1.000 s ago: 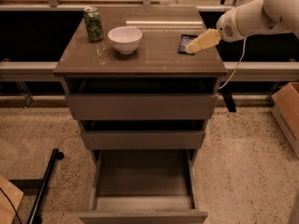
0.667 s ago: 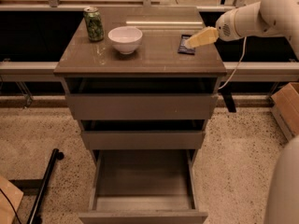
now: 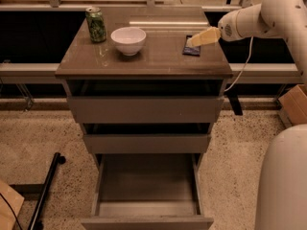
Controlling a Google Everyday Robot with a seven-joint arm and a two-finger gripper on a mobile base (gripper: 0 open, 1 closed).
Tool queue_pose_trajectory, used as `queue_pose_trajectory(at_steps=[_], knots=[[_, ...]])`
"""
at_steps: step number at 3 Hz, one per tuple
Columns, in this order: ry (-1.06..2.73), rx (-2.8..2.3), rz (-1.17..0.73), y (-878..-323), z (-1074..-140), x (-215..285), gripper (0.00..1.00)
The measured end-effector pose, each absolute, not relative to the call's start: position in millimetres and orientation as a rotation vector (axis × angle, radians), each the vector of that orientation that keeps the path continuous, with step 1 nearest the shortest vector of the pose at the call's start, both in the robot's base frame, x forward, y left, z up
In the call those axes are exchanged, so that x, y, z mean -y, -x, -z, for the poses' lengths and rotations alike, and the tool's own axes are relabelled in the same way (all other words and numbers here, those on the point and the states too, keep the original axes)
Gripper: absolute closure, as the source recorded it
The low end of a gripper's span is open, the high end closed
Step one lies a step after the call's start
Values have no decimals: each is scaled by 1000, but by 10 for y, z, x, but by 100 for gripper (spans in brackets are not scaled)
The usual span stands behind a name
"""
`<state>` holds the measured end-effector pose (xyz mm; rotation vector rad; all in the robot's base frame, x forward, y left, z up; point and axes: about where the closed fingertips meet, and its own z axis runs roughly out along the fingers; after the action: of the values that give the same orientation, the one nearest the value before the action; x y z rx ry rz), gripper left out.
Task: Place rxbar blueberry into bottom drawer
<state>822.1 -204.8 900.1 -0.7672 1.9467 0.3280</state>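
Note:
The rxbar blueberry (image 3: 192,49) is a small dark navy wrapper lying flat near the right edge of the cabinet top (image 3: 144,59). My gripper (image 3: 197,40) reaches in from the right on a white arm, its pale yellow fingers right above the bar's upper edge. The bottom drawer (image 3: 147,190) is pulled fully open below, its grey inside bare.
A white bowl (image 3: 128,40) stands mid-top and a green can (image 3: 96,25) at the back left. The two upper drawers (image 3: 144,110) are slightly pulled out. A cardboard box (image 3: 293,104) sits on the floor at right, a black pole (image 3: 45,190) at lower left.
My gripper has moved a little toward the bar and now hangs over its upper edge. The bar has not moved.

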Motion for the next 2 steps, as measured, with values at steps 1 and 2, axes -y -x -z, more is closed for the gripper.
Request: queue_pose_trajectory(at_steps=[1, 2], knots=[[798, -1944, -370, -8310, -8828, 1844, 0], [800, -1936, -440, -8442, -8596, 1588, 0]])
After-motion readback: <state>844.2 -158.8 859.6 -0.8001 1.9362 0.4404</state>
